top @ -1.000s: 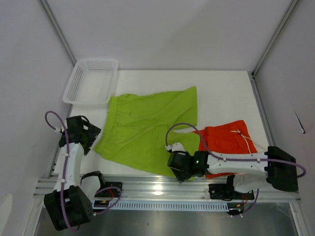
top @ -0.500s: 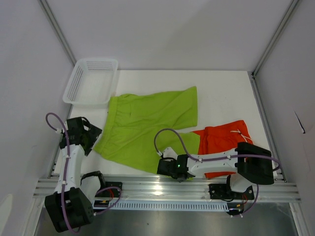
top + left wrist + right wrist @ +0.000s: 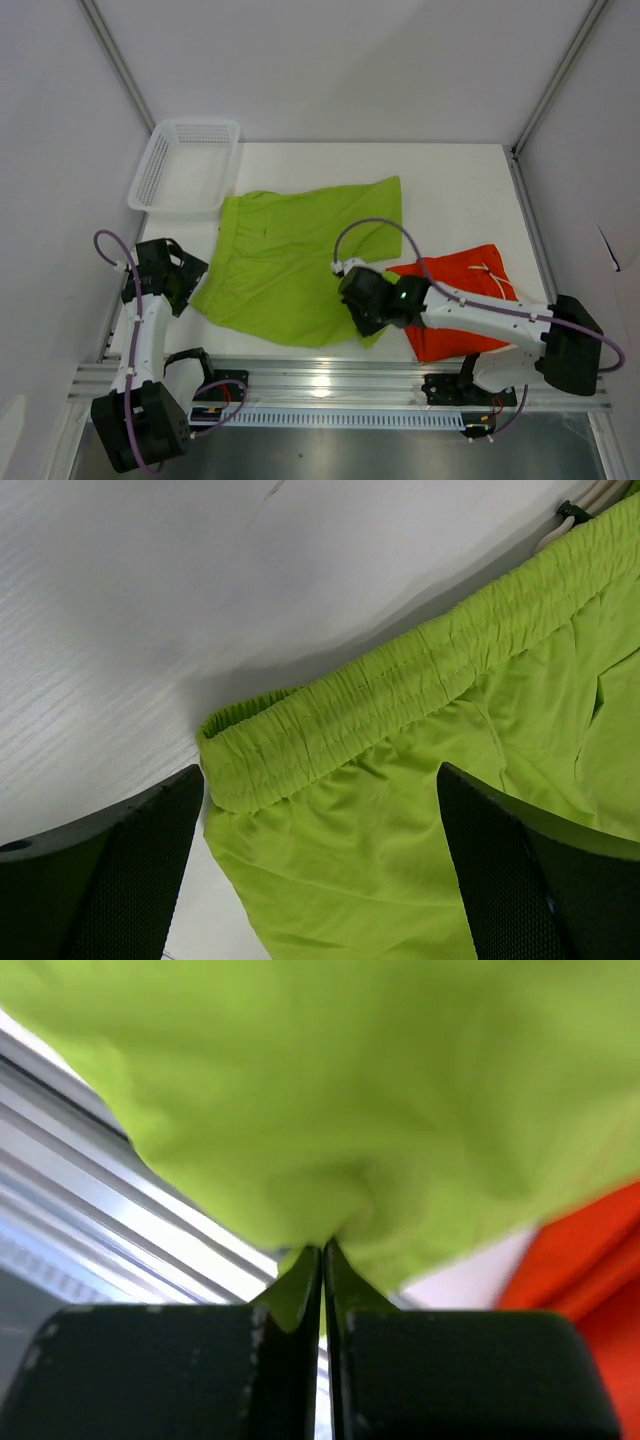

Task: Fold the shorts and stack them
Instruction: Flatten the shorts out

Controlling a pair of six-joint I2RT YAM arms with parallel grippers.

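Note:
The lime green shorts [image 3: 290, 250] lie spread over the middle of the table, waistband to the left. My right gripper [image 3: 358, 312] is shut on their near hem, and the cloth [image 3: 350, 1090] bunches up from the closed jaws of the gripper [image 3: 322, 1250]. The orange shorts [image 3: 465, 300] lie crumpled at the right, partly under the right arm, and show as an orange patch [image 3: 590, 1260]. My left gripper [image 3: 185, 280] is open at the waistband's near-left corner. Its fingers [image 3: 130, 870] straddle the green fabric [image 3: 520, 700] without closing.
A white mesh basket [image 3: 185, 165] stands at the back left corner, just beyond the green waistband. The aluminium rail [image 3: 330, 380] runs along the near edge below the lifted hem. A white drawstring [image 3: 575, 515] peeks out at the waistband.
My right gripper has shut on the green shorts' near hem and moved up and away from the rail, dragging that edge with it. The left arm has hardly moved.

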